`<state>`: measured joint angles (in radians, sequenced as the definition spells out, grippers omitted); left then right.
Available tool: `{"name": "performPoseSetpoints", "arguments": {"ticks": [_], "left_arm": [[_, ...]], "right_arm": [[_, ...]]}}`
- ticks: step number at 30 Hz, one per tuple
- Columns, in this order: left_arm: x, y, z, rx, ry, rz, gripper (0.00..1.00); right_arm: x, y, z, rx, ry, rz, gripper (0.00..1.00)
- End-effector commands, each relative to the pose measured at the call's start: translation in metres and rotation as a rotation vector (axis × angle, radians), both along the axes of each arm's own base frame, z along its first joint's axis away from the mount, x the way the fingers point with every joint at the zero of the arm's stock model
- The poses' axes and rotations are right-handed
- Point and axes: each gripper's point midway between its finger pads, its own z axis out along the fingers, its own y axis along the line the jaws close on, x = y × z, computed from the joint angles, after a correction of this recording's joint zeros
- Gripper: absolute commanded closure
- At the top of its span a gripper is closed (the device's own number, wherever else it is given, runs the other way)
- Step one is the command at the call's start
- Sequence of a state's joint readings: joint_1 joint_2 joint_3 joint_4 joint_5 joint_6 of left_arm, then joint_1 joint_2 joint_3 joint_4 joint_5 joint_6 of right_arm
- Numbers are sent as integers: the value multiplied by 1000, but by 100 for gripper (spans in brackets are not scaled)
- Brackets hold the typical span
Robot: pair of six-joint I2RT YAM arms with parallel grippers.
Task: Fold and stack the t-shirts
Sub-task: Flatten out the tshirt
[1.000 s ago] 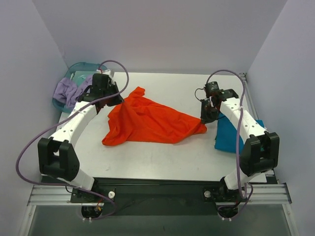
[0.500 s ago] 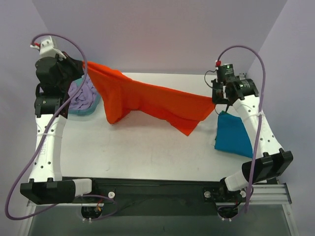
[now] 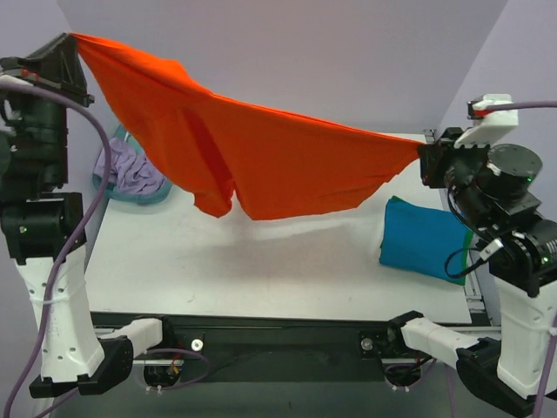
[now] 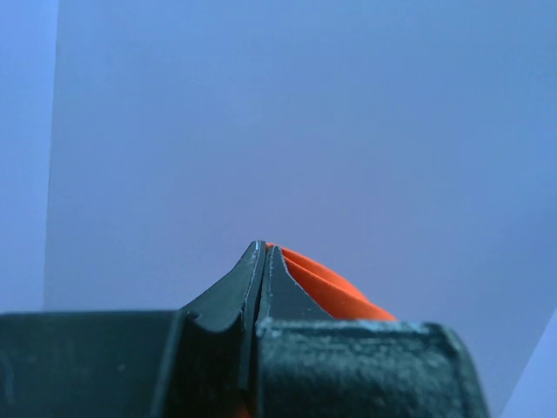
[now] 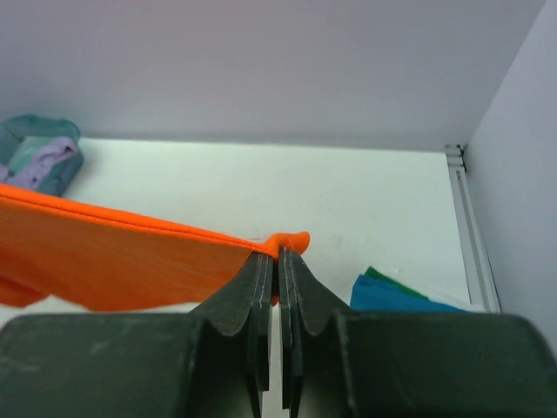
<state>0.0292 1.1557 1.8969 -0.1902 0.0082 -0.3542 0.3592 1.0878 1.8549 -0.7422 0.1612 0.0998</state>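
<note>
One shirt in work: orange-red t-shirt [image 3: 261,165], fully off the tabletop [image 3: 261,270], strung in the air between both arms. The left end is high, the right end lower, the middle sags, and a loose flap hangs down left of centre.
Why held so: probably pulled out by two edge points so the cloth opens and hangs flat-ish, ready to lay down for folding. No fold is made in it yet.
Left fingers [image 4: 261,261]: pressed together with no gap. A thin bunch of orange cloth is pinched at the tips, up at the top-left corner of the overhead view.
Right fingers [image 5: 278,261]: closed to a hairline slit, with the orange hem nipped right at the tips and a small nub of cloth poking past them. They sit lower than the left, at the right side.
Tension: the top edge runs nearly straight from grip to grip, so the shirt looks stretched, not slack. Both grips hold only a little cloth, so a slip looks possible.
Stack: teal-blue t-shirt [image 3: 422,239], folded to a rectangle, lies on the right side of the tabletop just beside the right arm. A green t-shirt [image 5: 379,277] shows as a sliver under it. It is likely kept at the side so folding can happen mid-tabletop.
Basin [image 3: 139,198]: far left, with lilac cloth [image 3: 130,170] inside. It is partly hidden behind the hanging shirt; I can't tell if they touch.
Stage: the orange one is spread out, with folding and stacking to come.
</note>
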Motion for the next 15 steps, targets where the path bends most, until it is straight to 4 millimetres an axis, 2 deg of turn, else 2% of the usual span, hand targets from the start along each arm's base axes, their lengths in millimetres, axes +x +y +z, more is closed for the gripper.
{"name": "performPoseSetpoints", "arguments": {"ticks": [1,4,6,7,8,9,10,11,13,14,15], "left_arm": [[-56,0,64,54,-219,24,100],[-47,-11,67,60,-226,-41,100],[-20,-19,54,55,-175,-103,100],[-3,-23,43,51,-143,-129,100],[23,-30,28,57,-91,-177,100],[37,-35,18,49,-58,-215,100],[55,-40,3,45,-17,-248,100],[82,-47,-18,46,44,-297,100],[105,-58,-40,40,95,-353,100],[125,-63,-63,37,150,-376,100],[134,-66,-72,38,170,-387,100]], "right_arm": [[1,-6,29,24,-93,-42,100],[7,-5,28,22,-85,-48,100],[20,-3,16,-11,-47,-61,100],[26,-2,11,-28,-31,-65,100],[33,-2,-2,-51,4,-72,100],[45,0,-14,-71,36,-77,100],[52,0,-24,-85,63,-87,100],[61,0,-37,-99,97,-92,100],[81,-1,-62,-106,164,-102,100],[88,-1,-74,-95,192,-112,100],[98,1,-88,-87,229,-107,100]]}}
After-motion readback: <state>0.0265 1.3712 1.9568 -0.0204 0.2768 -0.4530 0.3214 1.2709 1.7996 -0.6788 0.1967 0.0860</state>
